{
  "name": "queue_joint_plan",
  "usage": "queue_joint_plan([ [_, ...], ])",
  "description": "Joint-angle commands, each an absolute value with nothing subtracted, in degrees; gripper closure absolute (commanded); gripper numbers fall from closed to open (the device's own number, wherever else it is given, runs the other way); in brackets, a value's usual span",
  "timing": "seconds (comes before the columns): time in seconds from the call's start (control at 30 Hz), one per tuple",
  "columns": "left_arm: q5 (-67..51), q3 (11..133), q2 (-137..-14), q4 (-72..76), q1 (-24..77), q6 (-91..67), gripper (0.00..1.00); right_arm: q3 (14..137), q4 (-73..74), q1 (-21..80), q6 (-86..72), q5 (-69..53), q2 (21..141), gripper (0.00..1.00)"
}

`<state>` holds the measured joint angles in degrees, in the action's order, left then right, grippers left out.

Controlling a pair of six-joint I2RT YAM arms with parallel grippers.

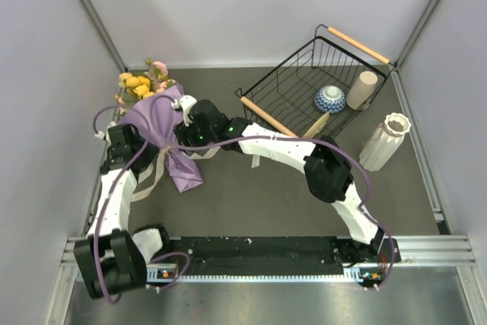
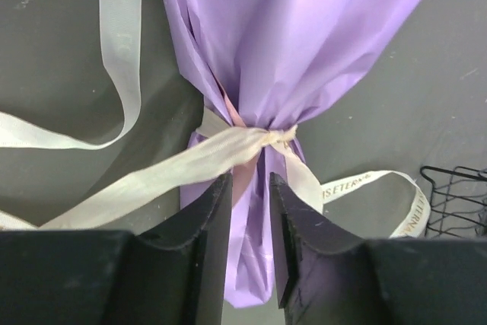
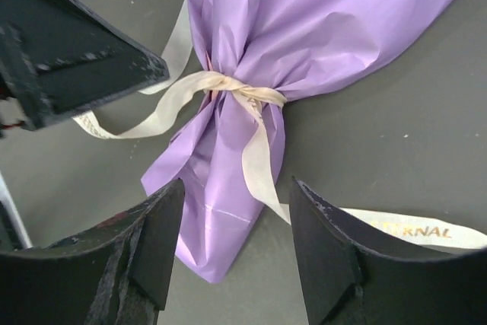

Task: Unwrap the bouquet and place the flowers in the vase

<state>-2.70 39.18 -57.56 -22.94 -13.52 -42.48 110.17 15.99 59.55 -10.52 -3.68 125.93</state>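
A dark grey matte tabletop [image 1: 251, 195] fills the enclosure floor, faintly scuffed and speckled in the wrist views. Plain pale grey panel walls rise behind [image 1: 259, 5], on the left [image 1: 38, 112] and on the right [image 1: 456, 112], meeting at slanted silver metal corner posts [image 1: 91, 13]. A ribbed aluminium rail [image 1: 426, 249] edges the near side. The light is soft and even, casting only weak shadows.
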Motion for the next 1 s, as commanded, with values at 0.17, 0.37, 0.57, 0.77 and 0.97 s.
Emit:
queue_joint_plan([
  [0.17,-5.45,43.06,-68.55,-15.73,-15.29,-44.12,0.75,119.61,7.39,56.6,-25.29,-18.18,134.2,0.57],
  [0.37,-3.51,42.71,-70.4,-15.74,-16.08,-42.72,0.76,124.27,3.52,56.6,-32.16,-22.94,140.61,0.56],
  [0.57,-3.69,45.79,-73.74,-18.1,-16.17,-42.1,0.79,125.24,0.53,56.6,-35.94,-21.98,143.43,0.58],
  [0.77,-6.24,49.3,-80.32,-20.03,-16.35,-40.26,0.89,126.56,-1.5,56.43,-39.02,-20.56,145.72,0.64],
  [0.97,-7.03,51.33,-85.25,-22.85,-16.35,-37.88,0.93,127.71,-0.62,56.34,-41.83,-19.43,148.18,0.7],
])
